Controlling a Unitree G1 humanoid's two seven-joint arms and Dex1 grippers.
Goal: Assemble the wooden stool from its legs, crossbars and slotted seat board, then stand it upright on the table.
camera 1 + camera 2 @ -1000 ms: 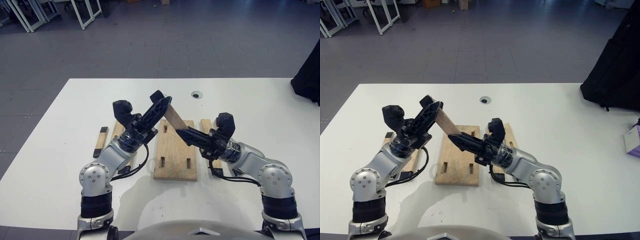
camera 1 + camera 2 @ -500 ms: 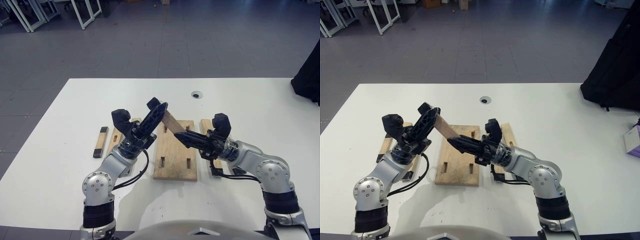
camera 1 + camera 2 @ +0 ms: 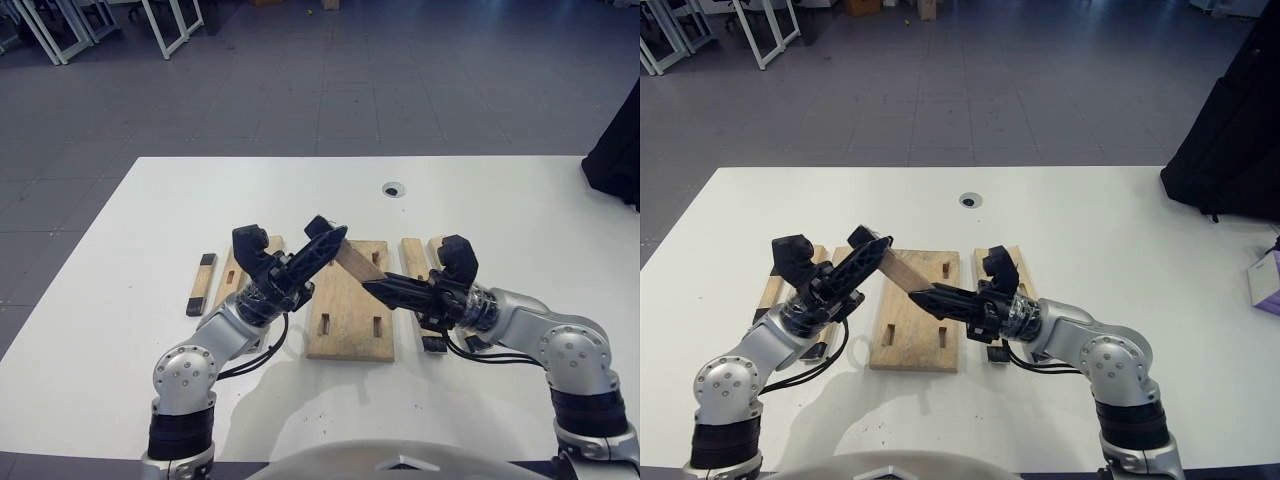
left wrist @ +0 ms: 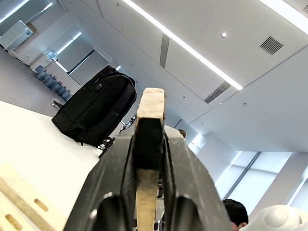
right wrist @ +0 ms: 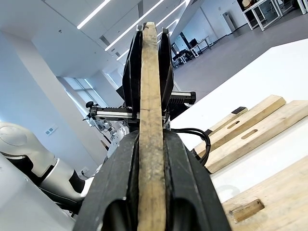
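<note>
1. Spanning both pincers in the head views, a flat pale wooden slat (image 3: 358, 265) slants over the slotted seat board (image 3: 350, 335) on the white worktop (image 3: 520, 220). The left pincer (image 3: 331, 232) clamps its raised far end, and the right pincer (image 3: 370, 287) clamps its lower near end.
2. Left wrist view: smooth black fingers (image 4: 175, 159) press tight on the slat's broad faces, and its cut end points upward.
3. Right wrist view: the fingers (image 5: 180, 163) squeeze the slat edge-on. Its long axis runs straight away to the left pincer, and two slotted legs (image 5: 250, 118) lie flat beyond.
</note>
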